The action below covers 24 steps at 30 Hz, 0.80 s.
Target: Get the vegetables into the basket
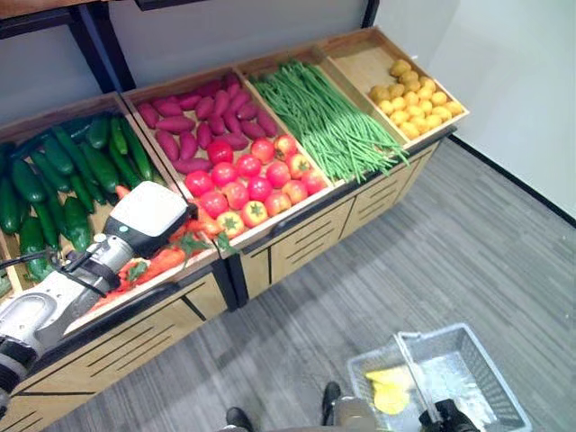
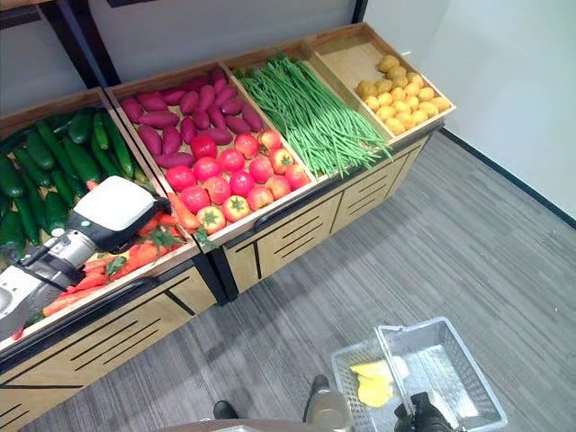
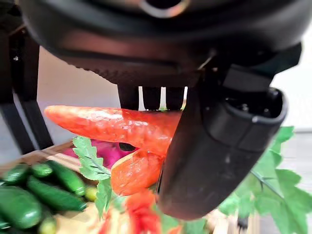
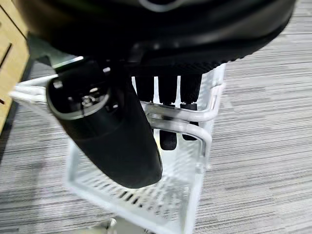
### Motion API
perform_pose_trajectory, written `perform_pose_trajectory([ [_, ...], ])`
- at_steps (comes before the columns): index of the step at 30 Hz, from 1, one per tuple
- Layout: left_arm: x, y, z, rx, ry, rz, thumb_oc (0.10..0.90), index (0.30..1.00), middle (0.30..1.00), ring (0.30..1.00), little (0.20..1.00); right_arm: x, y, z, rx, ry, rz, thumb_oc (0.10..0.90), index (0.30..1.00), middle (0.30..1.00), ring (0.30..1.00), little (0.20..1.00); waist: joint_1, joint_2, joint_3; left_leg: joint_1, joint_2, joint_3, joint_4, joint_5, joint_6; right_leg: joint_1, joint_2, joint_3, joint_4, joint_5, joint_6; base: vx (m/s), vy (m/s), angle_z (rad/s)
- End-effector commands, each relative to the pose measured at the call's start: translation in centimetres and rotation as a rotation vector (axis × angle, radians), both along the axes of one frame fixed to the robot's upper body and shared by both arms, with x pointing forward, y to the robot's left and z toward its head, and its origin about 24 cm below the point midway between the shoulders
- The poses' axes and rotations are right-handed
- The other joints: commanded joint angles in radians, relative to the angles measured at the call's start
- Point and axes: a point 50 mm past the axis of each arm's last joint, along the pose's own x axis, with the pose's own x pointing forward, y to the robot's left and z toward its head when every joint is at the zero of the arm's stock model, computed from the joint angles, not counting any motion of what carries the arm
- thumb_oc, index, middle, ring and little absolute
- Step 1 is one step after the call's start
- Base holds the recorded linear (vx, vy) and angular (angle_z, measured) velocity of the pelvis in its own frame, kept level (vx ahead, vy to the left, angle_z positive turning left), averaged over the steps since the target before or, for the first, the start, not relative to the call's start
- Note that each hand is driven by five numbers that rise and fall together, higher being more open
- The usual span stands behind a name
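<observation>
Floor (image 1: 432, 261) with grey streaks lies open between the produce stand's front edge (image 1: 297, 229) and the white basket (image 1: 468, 369), whose handle (image 4: 180, 119) the right hand (image 4: 117, 141) grips. Left hand (image 3: 219, 146) pinches a carrot (image 3: 112, 124) over the stand's carrot bin (image 2: 135, 256).

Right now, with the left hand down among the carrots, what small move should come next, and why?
Probably lift the left hand straight up: its thumb and fingers already pinch a carrot above the carrot bin, and the basket, hanging from the right hand, waits to its right.
</observation>
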Motion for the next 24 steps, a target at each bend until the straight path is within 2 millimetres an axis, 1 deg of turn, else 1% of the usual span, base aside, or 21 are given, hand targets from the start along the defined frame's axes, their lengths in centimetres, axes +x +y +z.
perform_pose_trajectory([
  [1,1.3,-0.2,6.6,-0.072,-0.295,-0.022,0.400,0.300,0.300,0.300,0.300,1.9,-0.9,0.9,-0.054,-0.061,0.051,0.400,0.300,0.300,0.300,0.300,-0.025,-0.002,-0.051,-0.012,-0.008,-0.129,0.005,-0.025,-0.035,0.046,-0.045,0.041,-0.039,0.047,0.104,0.06,-0.157,-0.34],
  [4,1.3,-0.4,6.5,-0.104,-0.303,-0.026,0.400,0.300,0.300,0.300,0.300,2.3,-1.1,1.1,-0.061,-0.074,0.058,0.400,0.300,0.300,0.300,0.300,-0.034,0.011,-0.052,-0.014,0.012,-0.125,0.004,-0.007,-0.054,0.061,-0.017,0.040,-0.087,0.042,0.091,0.04,-0.184,-0.28],
  [6,1.2,-0.8,6.3,-0.143,-0.302,-0.034,0.400,0.300,0.300,0.300,0.300,2.3,-1.6,1.4,-0.076,-0.079,0.049,0.400,0.300,0.300,0.300,0.300,-0.043,0.022,-0.054,-0.011,0.033,-0.123,0.004,0.011,-0.075,0.079,0.011,0.039,-0.116,0.032,0.078,0.05,-0.264,-0.20],
  [10,1.5,-1.4,6.4,-0.188,-0.309,-0.052,0.400,0.300,0.300,0.300,0.300,2.3,-2.7,1.9,-0.103,-0.093,0.035,0.400,0.300,0.300,0.300,0.300,-0.059,0.055,-0.050,0.000,0.071,-0.118,0.010,0.046,-0.104,0.088,0.046,0.043,-0.099,-0.007,0.048,0.03,-0.226,-0.12],
  [11,1.7,-1.7,6.4,-0.215,-0.318,-0.059,0.400,0.300,0.300,0.300,0.300,2.3,-2.9,2.1,-0.110,-0.099,0.032,0.400,0.300,0.300,0.300,0.300,-0.063,0.065,-0.044,-0.007,0.086,-0.118,0.030,0.058,-0.117,0.095,0.056,0.045,-0.102,-0.015,0.037,0.00,-0.216,-0.06],
  [12,1.8,-1.9,6.4,-0.229,-0.318,-0.066,0.400,0.300,0.300,0.300,0.300,2.4,-3.0,2.2,-0.114,-0.101,0.031,0.400,0.300,0.300,0.300,0.300,-0.063,0.070,-0.039,-0.018,0.099,-0.120,0.058,0.058,-0.126,0.101,0.062,0.043,-0.108,-0.018,0.029,-0.01,-0.279,0.02],
  [14,2.0,-2.6,6.6,-0.255,-0.325,-0.096,0.400,0.300,0.300,0.300,0.300,2.3,-3.7,2.5,-0.134,-0.106,0.015,0.400,0.300,0.300,0.300,0.300,-0.063,0.072,-0.022,-0.048,0.129,-0.136,0.149,0.054,-0.149,0.120,0.070,0.042,-0.115,-0.030,0.010,-0.02,-0.215,0.04],
  [15,1.7,-3.4,6.8,-0.277,-0.336,-0.132,0.400,0.300,0.300,0.300,0.300,2.9,-4.3,2.9,-0.149,-0.119,0.004,0.400,0.300,0.300,0.300,0.300,-0.037,0.076,0.006,-0.103,0.098,-0.285,0.201,0.072,-0.134,0.108,0.080,0.073,-0.100,-0.028,-0.011,-0.04,-0.097,-0.23],
  [16,1.4,-3.3,6.6,-0.275,-0.337,-0.133,0.400,0.300,0.300,0.300,0.300,3.1,-4.4,3.0,-0.148,-0.127,-0.010,0.400,0.300,0.300,0.300,0.300,-0.016,0.072,0.007,-0.132,0.063,-0.377,0.182,0.051,-0.112,0.103,0.078,0.100,-0.101,-0.024,-0.010,0.00,-0.039,-0.44],
  [17,1.0,-3.0,6.5,-0.263,-0.356,-0.124,0.400,0.300,0.300,0.300,0.300,3.6,-4.4,3.1,-0.148,-0.133,-0.001,0.400,0.300,0.300,0.300,0.300,0.002,0.065,0.004,-0.155,0.043,-0.475,0.144,0.031,-0.094,0.090,0.076,0.153,-0.100,-0.017,-0.005,0.13,0.045,-1.41],
  [18,0.5,-3.0,6.5,-0.273,-0.376,-0.134,0.400,0.300,0.300,0.300,0.300,3.8,-4.2,3.1,-0.146,-0.133,0.016,0.400,0.300,0.300,0.300,0.300,0.025,0.059,0.006,-0.175,0.023,-0.599,0.112,0.038,-0.087,0.084,0.084,0.212,-0.102,-0.012,-0.001,0.12,0.101,-1.56],
  [19,0.1,-3.0,6.8,-0.254,-0.395,-0.149,0.400,0.300,0.300,0.300,0.300,4.2,-4.0,3.1,-0.142,-0.138,0.043,0.400,0.300,0.300,0.300,0.300,0.033,0.058,0.007,-0.190,0.010,-0.685,0.075,0.060,-0.081,0.065,0.096,0.277,-0.103,0.002,0.002,0.09,0.162,-2.08],
  [20,0.0,-3.5,7.0,-0.246,-0.394,-0.174,0.400,0.300,0.300,0.300,0.300,4.2,-4.0,3.1,-0.138,-0.136,0.047,0.400,0.300,0.300,0.300,0.300,0.019,0.061,0.001,-0.180,0.010,-0.668,0.065,0.053,-0.076,0.066,0.095,0.286,-0.105,0.000,0.007,0.08,0.259,-1.65],
  [21,0.0,-4.0,7.1,-0.230,-0.376,-0.205,0.400,0.300,0.300,0.300,0.300,3.8,-3.8,2.9,-0.132,-0.126,0.043,0.400,0.300,0.300,0.300,0.300,0.009,0.065,-0.011,-0.154,0.007,-0.633,0.048,0.047,-0.071,0.071,0.089,0.296,-0.106,0.001,0.010,0.09,0.269,-1.40],
  [22,0.0,-4.3,7.1,-0.225,-0.369,-0.218,0.400,0.300,0.300,0.300,0.300,3.7,-3.8,2.8,-0.130,-0.121,0.044,0.400,0.300,0.300,0.300,0.300,0.009,0.063,-0.014,-0.138,0.002,-0.621,0.037,0.042,-0.065,0.072,0.084,0.305,-0.102,-0.001,0.014,0.10,0.323,-0.77],
  [23,0.0,-4.8,7.0,-0.223,-0.357,-0.242,0.400,0.300,0.300,0.300,0.300,3.6,-3.7,2.7,-0.129,-0.115,0.042,0.400,0.300,0.300,0.300,0.300,-0.001,0.060,-0.018,-0.120,-0.013,-0.610,0.031,0.029,-0.051,0.067,0.075,0.327,-0.095,0.001,0.025,0.03,0.353,-0.27],
  [24,0.0,-5.0,7.0,-0.200,-0.347,-0.255,0.400,0.300,0.300,0.300,0.300,3.6,-3.5,2.6,-0.121,-0.111,0.043,0.400,0.300,0.300,0.300,0.300,-0.012,0.056,-0.022,-0.097,-0.032,-0.577,0.024,0.014,-0.039,0.053,0.064,0.358,-0.082,0.012,0.040,0.01,0.378,-0.18],
])
